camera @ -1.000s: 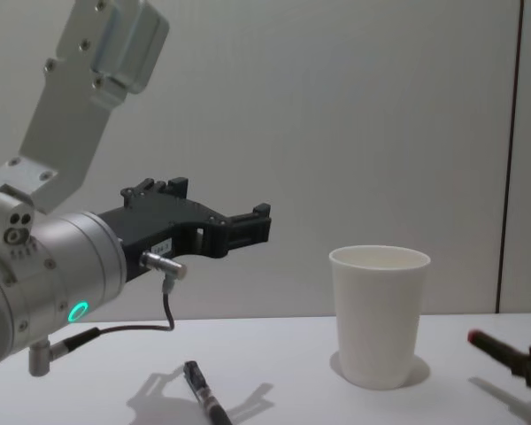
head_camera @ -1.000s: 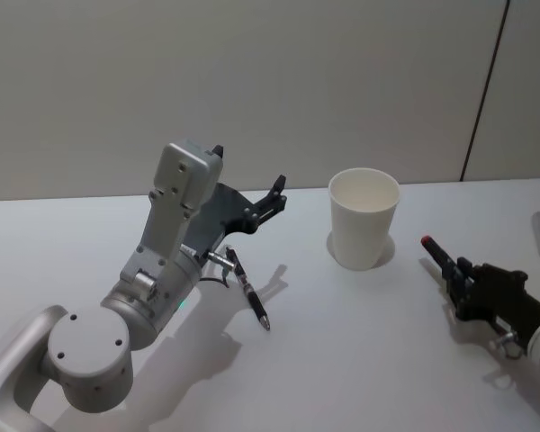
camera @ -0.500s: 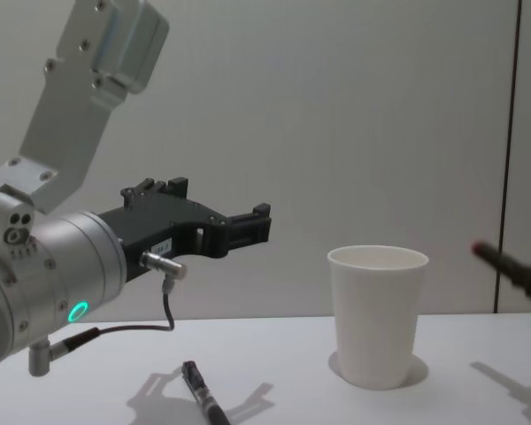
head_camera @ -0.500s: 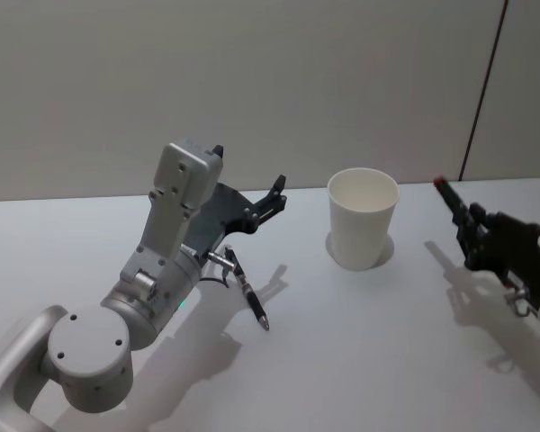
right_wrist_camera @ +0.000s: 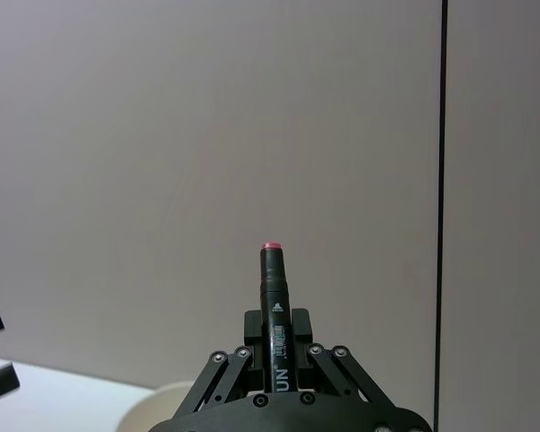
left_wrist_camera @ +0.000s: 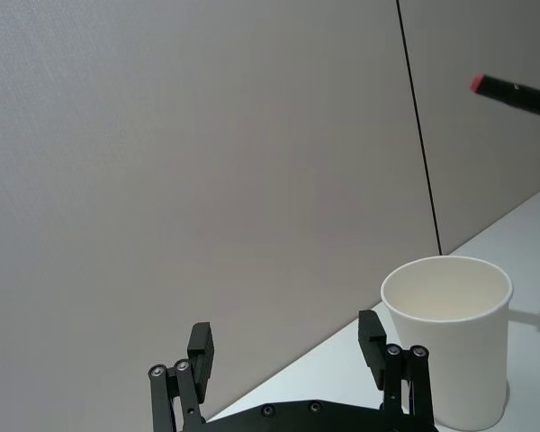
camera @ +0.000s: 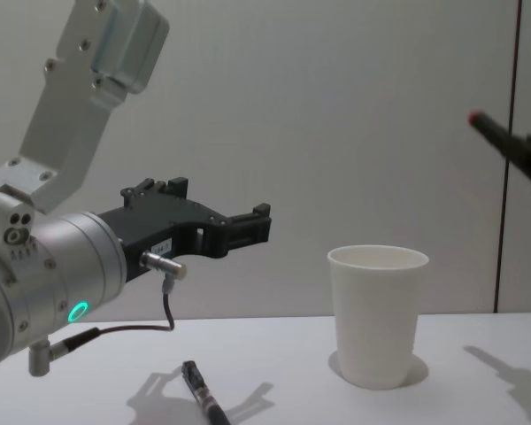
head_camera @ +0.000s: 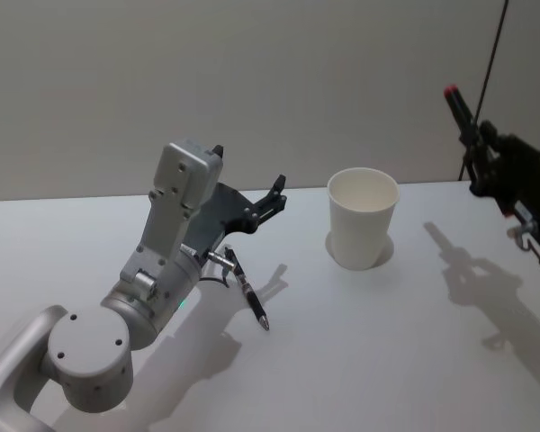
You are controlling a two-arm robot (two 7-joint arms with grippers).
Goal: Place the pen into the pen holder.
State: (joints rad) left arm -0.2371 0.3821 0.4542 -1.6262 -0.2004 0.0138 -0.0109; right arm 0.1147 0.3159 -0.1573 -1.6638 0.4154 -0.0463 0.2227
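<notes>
The pen holder [head_camera: 364, 220], 1 plain white paper cup, stands upright and open-mouthed on the white table [head_camera: 360, 360]. The right gripper [head_camera: 480, 135] is raised well above the pen holder's rim and off to its right. Its fingers are clamped on the pen [head_camera: 459, 108], a black marker with a red end. In the right wrist view the pen [right_wrist_camera: 272, 297] sticks straight out between the 2 closed fingers of the right gripper [right_wrist_camera: 276, 337]. In the chest view its red end [camera: 478, 118] sits higher than the pen holder [camera: 376, 319] and to its right.

The left gripper [head_camera: 247, 171] hovers to the left of the pen holder, about level with its rim, with its 2 fingers spread wide and nothing between them. The left wrist view frames the pen holder [left_wrist_camera: 448, 337] just beyond the spread fingers [left_wrist_camera: 371, 326].

A 2nd pen [head_camera: 247, 292], dark and slim, lies flat on the table to the left of the pen holder, below the left gripper.
</notes>
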